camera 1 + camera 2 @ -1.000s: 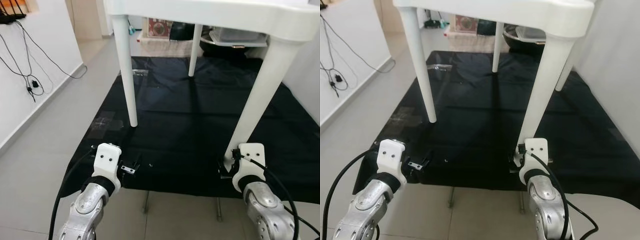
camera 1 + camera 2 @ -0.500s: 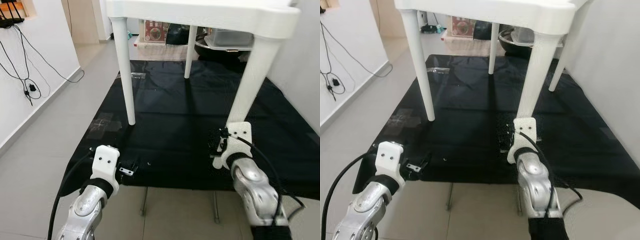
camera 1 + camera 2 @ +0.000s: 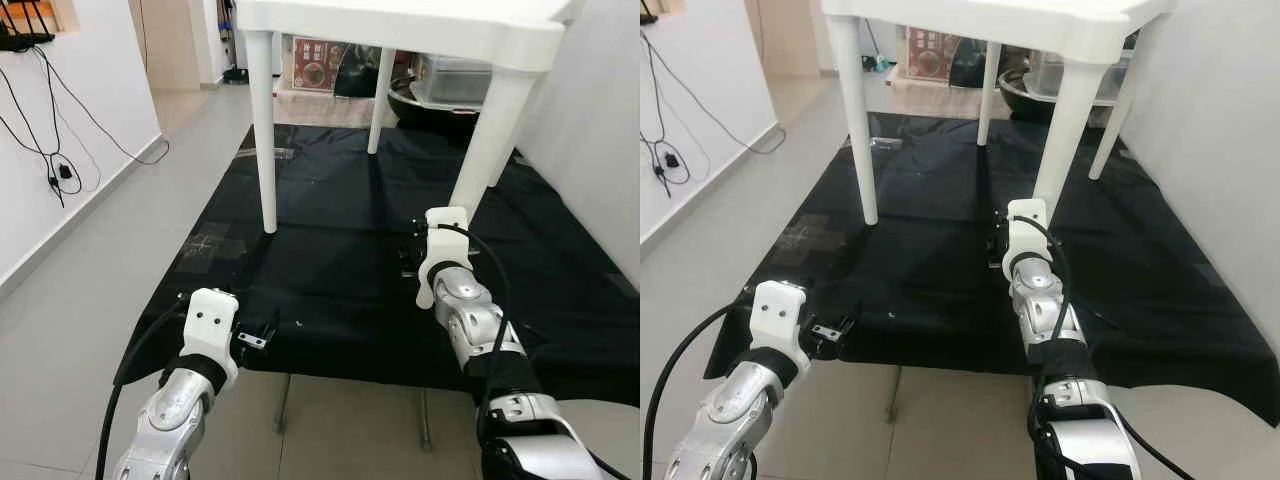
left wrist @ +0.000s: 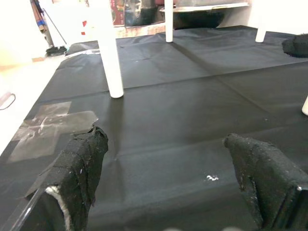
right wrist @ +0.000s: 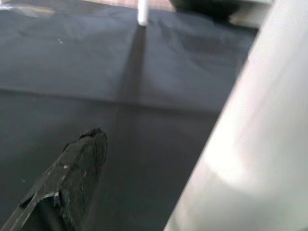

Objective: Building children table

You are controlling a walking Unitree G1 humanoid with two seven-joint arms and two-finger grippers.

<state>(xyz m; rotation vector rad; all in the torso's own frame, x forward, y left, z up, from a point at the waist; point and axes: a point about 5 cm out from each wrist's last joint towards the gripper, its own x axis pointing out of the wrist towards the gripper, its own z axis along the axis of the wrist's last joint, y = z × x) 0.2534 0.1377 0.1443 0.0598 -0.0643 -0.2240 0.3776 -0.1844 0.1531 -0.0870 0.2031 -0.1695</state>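
Observation:
A white plastic children's table [image 3: 400,22] stands upright on a black mat [image 3: 340,220]. Its near left leg [image 3: 265,130] and near right leg [image 3: 488,140] rest on the mat. My right gripper [image 3: 408,258] reaches out low over the mat, at the near right leg, just above its foot. In the right wrist view that leg [image 5: 250,120] looms very close beside one black finger [image 5: 77,178], with a gap between them; the gripper is open. My left gripper [image 3: 257,336] hovers at the mat's near edge, open, its fingers [image 4: 82,163] wide apart with nothing between.
A white wall [image 3: 590,120] runs close along the right of the mat. On the left, cables [image 3: 55,150] hang down another wall. Boxes and a dark bowl [image 3: 430,95] sit behind the table. A taped patch [image 3: 210,245] lies on the mat's left side. Grey tile floor [image 3: 90,330] borders the mat.
My right arm has stretched forward, carrying its gripper, already at the near right leg, farther over the mat. The table has shifted. The left gripper stays put.

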